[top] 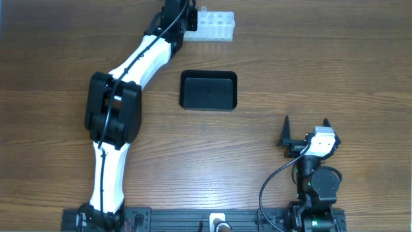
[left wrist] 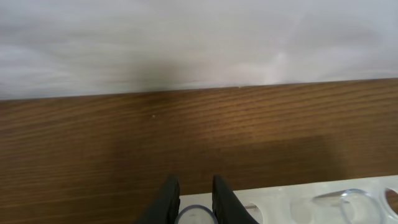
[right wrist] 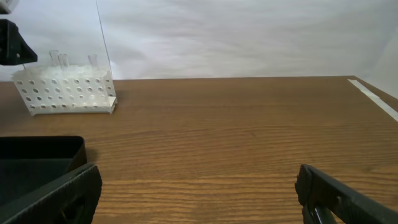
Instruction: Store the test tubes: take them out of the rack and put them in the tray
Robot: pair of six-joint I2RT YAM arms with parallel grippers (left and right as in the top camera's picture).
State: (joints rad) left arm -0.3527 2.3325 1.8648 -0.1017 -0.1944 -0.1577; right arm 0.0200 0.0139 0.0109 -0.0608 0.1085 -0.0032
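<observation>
Left gripper (left wrist: 194, 186) sits at the left end of the white rack (top: 215, 26) at the far edge of the table (top: 322, 64), fingers pinched narrow against the rim of a test tube (left wrist: 194, 216) that still stands in its hole; other tubes (right wrist: 92, 60) also stand upright in the rack. Black tray (top: 208, 90) lies near the table's middle, apart from the rack, nothing visible in it. Right gripper (top: 305, 125) is near its own base, well away from tray and rack, fingers spread wide and holding nothing.
</observation>
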